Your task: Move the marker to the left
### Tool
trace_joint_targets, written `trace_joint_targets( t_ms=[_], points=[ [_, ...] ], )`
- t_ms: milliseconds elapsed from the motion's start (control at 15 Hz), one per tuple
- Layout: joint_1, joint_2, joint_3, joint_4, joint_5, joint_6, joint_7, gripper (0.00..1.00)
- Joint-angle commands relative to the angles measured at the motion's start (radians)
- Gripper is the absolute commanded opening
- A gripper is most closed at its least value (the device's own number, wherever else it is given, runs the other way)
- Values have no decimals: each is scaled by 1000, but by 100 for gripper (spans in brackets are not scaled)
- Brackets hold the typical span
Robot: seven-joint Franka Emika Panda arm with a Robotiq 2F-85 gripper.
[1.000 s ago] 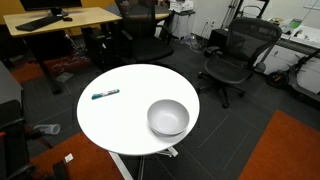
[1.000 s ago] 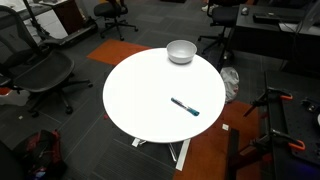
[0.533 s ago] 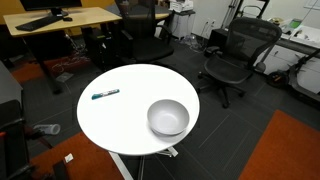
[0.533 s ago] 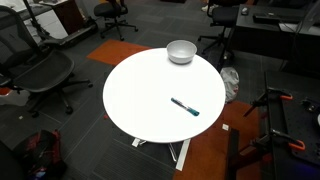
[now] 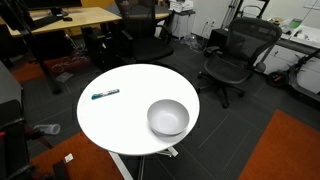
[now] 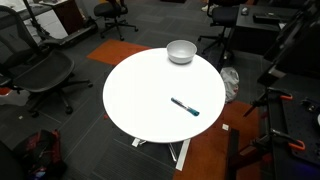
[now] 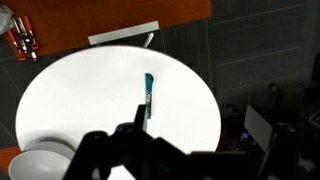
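The marker (image 5: 105,95), a short thin pen with a pale body and teal-blue ends, lies flat on the round white table (image 5: 125,125). It shows in both exterior views (image 6: 184,106) and in the wrist view (image 7: 148,95). My gripper (image 7: 205,128) shows in the wrist view, as a dark silhouette along the bottom edge. Its fingers stand wide apart and hold nothing. It hangs high above the table, well clear of the marker. The gripper also shows, dark and blurred, at the edges of both exterior views.
A grey bowl (image 5: 168,117) (image 6: 181,51) (image 7: 40,165) stands upright near the table's rim, apart from the marker. Office chairs (image 5: 232,55) (image 6: 40,75), a wooden desk (image 5: 60,20) and orange carpet (image 5: 290,150) surround the table.
The gripper, dark and blurred, has come into both exterior views at their edges. The marker and the bowl have not moved.
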State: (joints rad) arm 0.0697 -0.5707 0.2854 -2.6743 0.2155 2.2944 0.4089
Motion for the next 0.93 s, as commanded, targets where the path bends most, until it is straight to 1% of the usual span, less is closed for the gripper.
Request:
trace_joint_targets(
  t_ms=[0, 267, 400, 667, 867],
  points=[
    [-31, 121, 27, -30, -70, 131, 87, 100],
    [-52, 276, 39, -39, -161, 252, 164, 100],
    [-58, 356, 31, -26, -214, 301, 191, 100],
    [-65, 514, -10, 7, -321, 394, 233, 100],
    [-49, 612, -68, 46, -394, 438, 265, 100]
  ],
)
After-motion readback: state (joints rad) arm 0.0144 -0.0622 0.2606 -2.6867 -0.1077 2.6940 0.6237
